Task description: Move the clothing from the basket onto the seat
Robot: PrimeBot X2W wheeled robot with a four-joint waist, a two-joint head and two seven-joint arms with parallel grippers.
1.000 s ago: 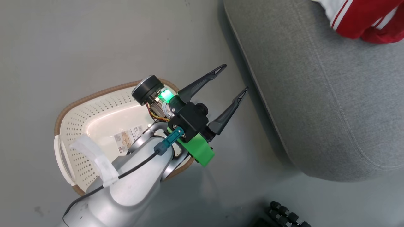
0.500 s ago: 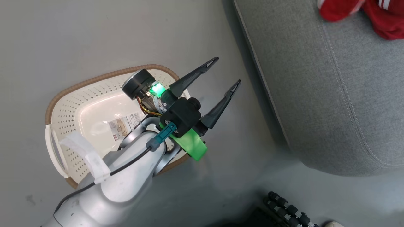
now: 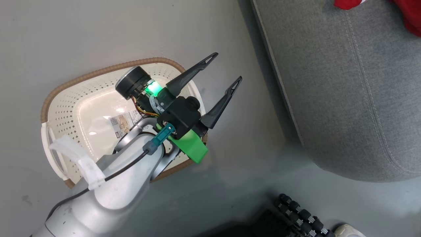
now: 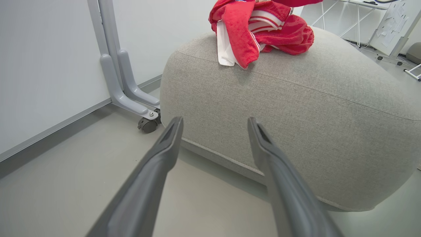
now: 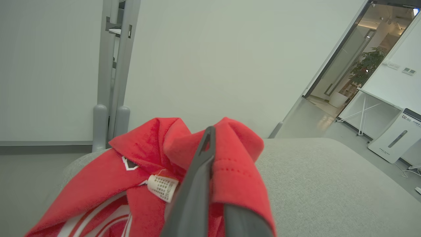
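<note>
The cream basket with its brown rim stands on the floor at the left; its bare bottom carries a paper label, and my left arm hides part of it. My left gripper hovers over the basket's right rim, open and holding nothing, its fingers pointing toward the grey seat. The left wrist view has the same gripper open before the seat, with red clothing heaped on top. Red clothing touches the head view's top right corner. My right gripper is shut on red clothing above the seat.
A grey stand on casters sits by the wall behind the seat. A black ribbed part and a pale shoe toe lie at the head view's bottom edge. A white floor unit stands far right.
The head camera has shifted, so the seat and clothing sit further up and right in the picture. My left gripper stays open and has drawn back slightly toward the basket.
</note>
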